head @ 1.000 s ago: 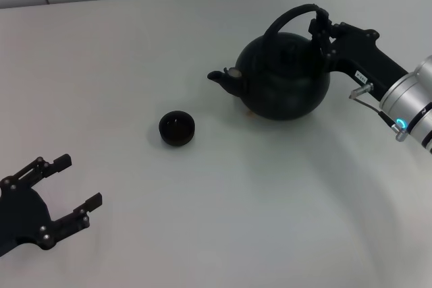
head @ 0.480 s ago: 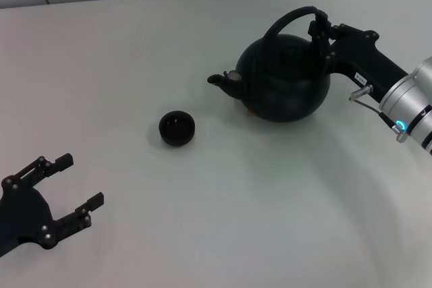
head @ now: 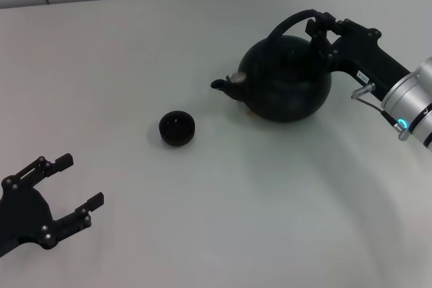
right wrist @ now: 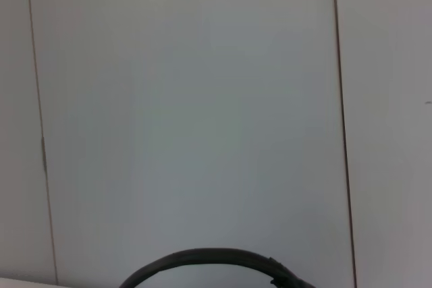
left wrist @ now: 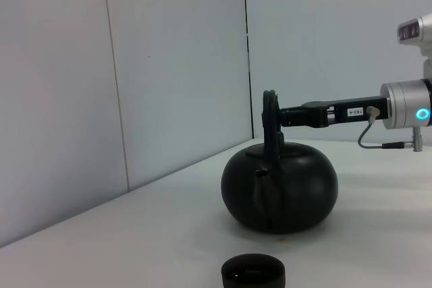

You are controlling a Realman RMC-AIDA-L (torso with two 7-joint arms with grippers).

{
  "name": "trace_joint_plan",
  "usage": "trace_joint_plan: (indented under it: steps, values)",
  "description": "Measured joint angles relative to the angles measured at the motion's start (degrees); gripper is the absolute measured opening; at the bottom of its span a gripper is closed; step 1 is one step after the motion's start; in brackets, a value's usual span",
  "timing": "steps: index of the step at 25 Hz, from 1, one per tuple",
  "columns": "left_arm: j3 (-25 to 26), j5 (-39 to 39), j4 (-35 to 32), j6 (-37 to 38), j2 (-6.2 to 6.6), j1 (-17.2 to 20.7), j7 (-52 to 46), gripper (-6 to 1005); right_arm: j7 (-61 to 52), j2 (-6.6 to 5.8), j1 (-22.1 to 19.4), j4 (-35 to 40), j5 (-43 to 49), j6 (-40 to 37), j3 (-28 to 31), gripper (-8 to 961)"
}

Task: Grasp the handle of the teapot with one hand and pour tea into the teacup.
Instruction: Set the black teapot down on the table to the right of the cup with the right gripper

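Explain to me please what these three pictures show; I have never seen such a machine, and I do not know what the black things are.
This is a robot with two arms; each ends in a grasping tool. The wide picture comes from a camera on its head, looking down at a white table. The other two come from cameras on its wrists. On the table stand a big black teapot and, to the robot's left of it, a small black cup. The right tool is opening around the handle arching over the pot. The left tool waits open near the table's front edge, holding nothing. The left wrist picture shows pot and cup from the side; the right wrist picture shows mostly wall and the handle's arch.
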State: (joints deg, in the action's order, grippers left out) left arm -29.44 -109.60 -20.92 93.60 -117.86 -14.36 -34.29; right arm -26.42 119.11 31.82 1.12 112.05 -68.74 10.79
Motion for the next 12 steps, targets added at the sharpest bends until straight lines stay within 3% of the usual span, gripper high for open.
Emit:
trace_joint_plan:
  steps: [3,12]
  values:
    - [0.0,0.0,0.0,0.0,0.00,0.0,0.0,799,0.0,0.01,-0.1,0.1,0.0,-0.3,0.0,341]
    - [0.0,0.0,0.0,0.0,0.00,0.2,-0.1,799,2.8,0.16,-0.7,-0.4,-0.3,-1.5,0.6,478]
